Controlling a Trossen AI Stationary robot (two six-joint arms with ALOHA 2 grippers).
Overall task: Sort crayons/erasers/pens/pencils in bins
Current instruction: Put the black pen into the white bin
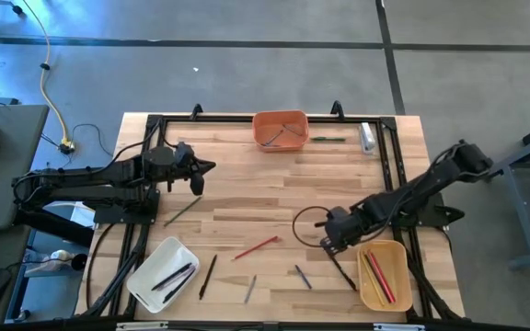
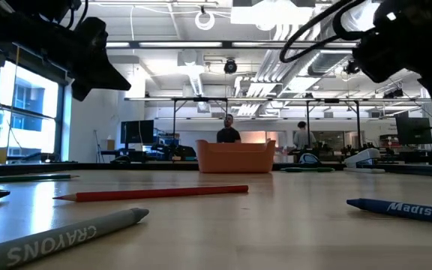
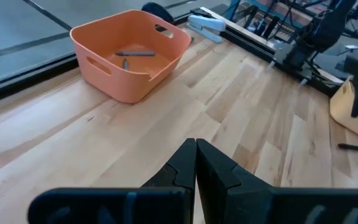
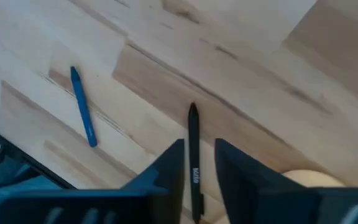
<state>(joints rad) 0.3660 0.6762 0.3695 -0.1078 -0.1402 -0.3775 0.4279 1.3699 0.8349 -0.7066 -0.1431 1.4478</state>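
Sorting was judged partly done: sticks were seen in the tan-yellow bin, white bin and orange bin. Beside the tan-yellow bin, a black pen lay below the opening fingers of the right gripper. Several crayons and pencils, including a red pencil, remained left of that bin; the left gripper was clenched empty.

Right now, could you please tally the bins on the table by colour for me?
Orange bin: 1
White bin: 1
Tan-yellow bin: 1
Total: 3
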